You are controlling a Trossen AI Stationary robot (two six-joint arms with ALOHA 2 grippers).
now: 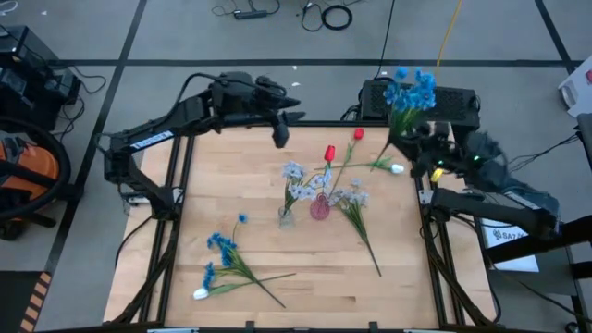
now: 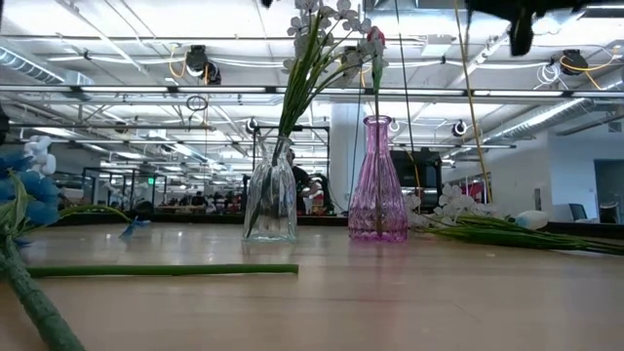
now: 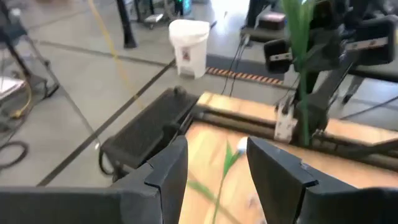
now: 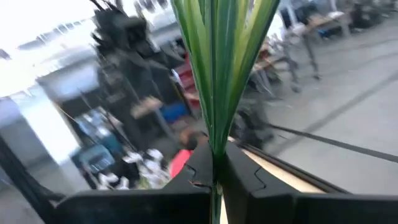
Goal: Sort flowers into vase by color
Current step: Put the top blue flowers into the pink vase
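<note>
Pink vase (image 2: 377,180), blue spray (image 1: 413,91), red tulips (image 1: 329,154).

Hardly any lettering can be read. The left arm (image 1: 148,141) carries a line of white letters along its upper link, and a white sheet (image 1: 511,239) beside the right arm's base bears dark printing, but neither can be made out. The white bin (image 3: 188,46) on the floor has a small dark mark on its side, also unreadable.
</note>
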